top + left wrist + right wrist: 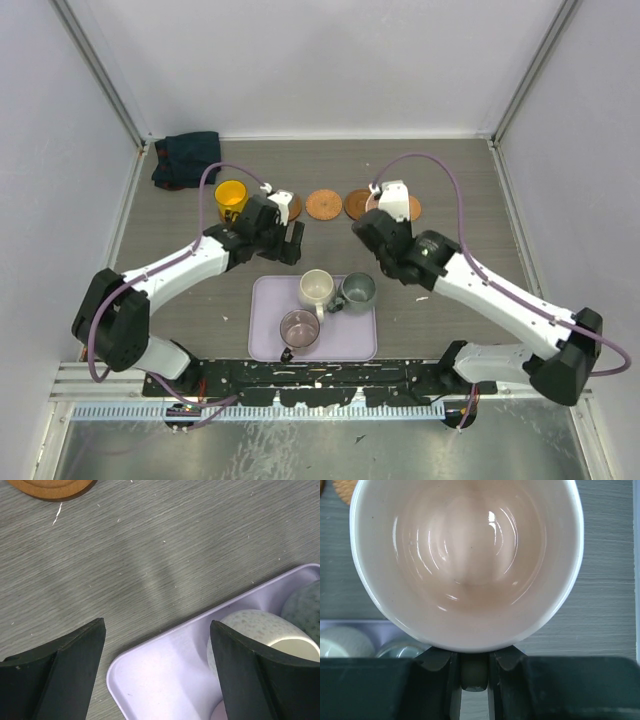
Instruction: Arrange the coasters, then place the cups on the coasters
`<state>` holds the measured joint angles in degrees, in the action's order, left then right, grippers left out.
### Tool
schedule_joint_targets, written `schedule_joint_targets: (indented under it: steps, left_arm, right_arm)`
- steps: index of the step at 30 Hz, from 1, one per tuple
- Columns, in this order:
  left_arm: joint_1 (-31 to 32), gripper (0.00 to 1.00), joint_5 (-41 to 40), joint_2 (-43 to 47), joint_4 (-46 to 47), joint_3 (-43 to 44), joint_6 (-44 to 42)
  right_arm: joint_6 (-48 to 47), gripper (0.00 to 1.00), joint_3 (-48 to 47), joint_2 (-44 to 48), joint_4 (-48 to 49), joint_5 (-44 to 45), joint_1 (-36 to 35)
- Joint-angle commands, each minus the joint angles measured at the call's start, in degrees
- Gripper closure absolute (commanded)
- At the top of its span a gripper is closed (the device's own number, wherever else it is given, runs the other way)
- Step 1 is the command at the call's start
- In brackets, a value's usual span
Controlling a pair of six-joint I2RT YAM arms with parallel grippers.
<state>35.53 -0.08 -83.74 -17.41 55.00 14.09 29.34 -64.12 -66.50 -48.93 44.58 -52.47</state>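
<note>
A row of coasters lies at the back: one (pixel 293 207) half under my left arm, one (pixel 324 205) bare, and two (pixel 356 203) (pixel 411 208) partly hidden by my right arm. The yellow cup (pixel 230 197) stands at the row's left end. The cream cup (pixel 316 288), grey-green cup (pixel 357 290) and mauve cup (pixel 299 328) sit in the tray. My left gripper (pixel 157 627) hangs open and empty over the tray's far left corner, by the cream cup (pixel 260 625). My right gripper (pixel 475 660) is shut on the handle of the pale pink cup (pixel 467 555), near a coaster (pixel 342 492).
The lavender tray (pixel 266 345) lies at the near middle of the table. A dark folded cloth (pixel 187 158) sits in the back left corner. White walls close in the table on three sides.
</note>
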Motion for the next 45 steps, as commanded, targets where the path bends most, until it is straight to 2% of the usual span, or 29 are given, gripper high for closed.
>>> schedule_joint_targets:
  steps: [1,9,20,23,32,45]
  left_arm:
    - [0.02,0.13,-1.81,2.66,0.08,-0.40,-0.88]
    - [-0.34,0.13,-1.49,2.49,0.39,-0.95,-1.58]
    - [-1.73,0.13,-5.17,10.54,2.96,-6.25,0.06]
    - [-1.80,0.13,-5.58,13.89,2.46,-6.95,0.39]
    - [-1.82,0.13,-6.01,15.36,1.48,-7.23,1.16]
    - [-2.00,0.13,-6.08,14.32,1.47,-7.56,1.12]
  right_arm:
    - [-11.08,0.99,-7.66,-4.03,11.62,-4.32,10.01]
    - [-19.05,0.99,-17.57,-18.59,16.91,-18.77,26.54]
    - [-22.51,0.99,-18.88,-29.47,25.81,-29.90,38.72]
    - [-23.41,0.99,-18.46,-31.24,26.86,-31.10,40.52]
    - [-23.47,0.99,-12.86,-32.85,31.17,-36.36,42.54]
    - [-22.80,0.99,-9.68,-32.95,31.88,-35.25,42.54]
